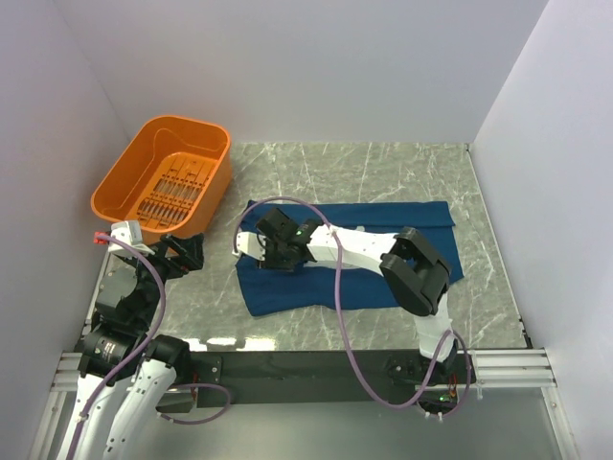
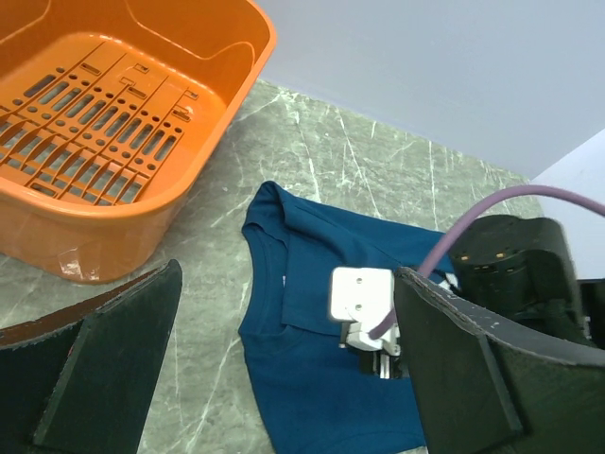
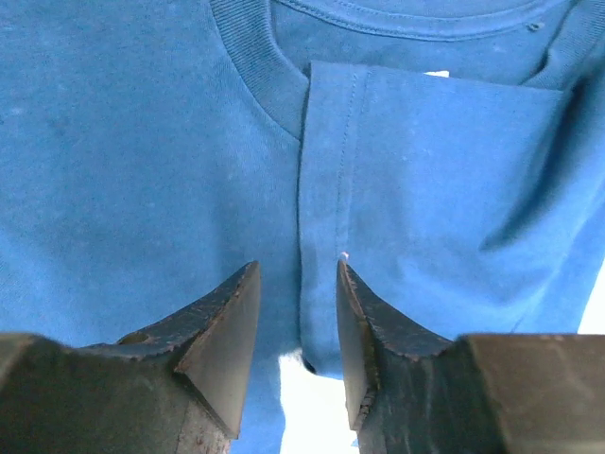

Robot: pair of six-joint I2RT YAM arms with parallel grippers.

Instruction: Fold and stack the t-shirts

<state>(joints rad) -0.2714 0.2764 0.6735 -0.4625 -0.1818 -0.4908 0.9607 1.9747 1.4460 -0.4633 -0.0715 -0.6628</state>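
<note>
At far left, on the marbled table (image 1: 383,163), orange basket (image 1: 124,182); just in front of it, left gripper (image 1: 182,254) with its 2 fingers spread wide, holding nothing, well clear of the cloth. In the middle, dark blue t-shirt (image 1: 287,287) lying flat on the table as a long band, collar end toward the basket, 1 hemmed flap folded in beside the collar. Over that collar end, right gripper (image 3: 298,263) with jaws partly apart, pointing at the edge of the flap; nothing pinched between them; cannot tell whether touching the cloth.
</note>
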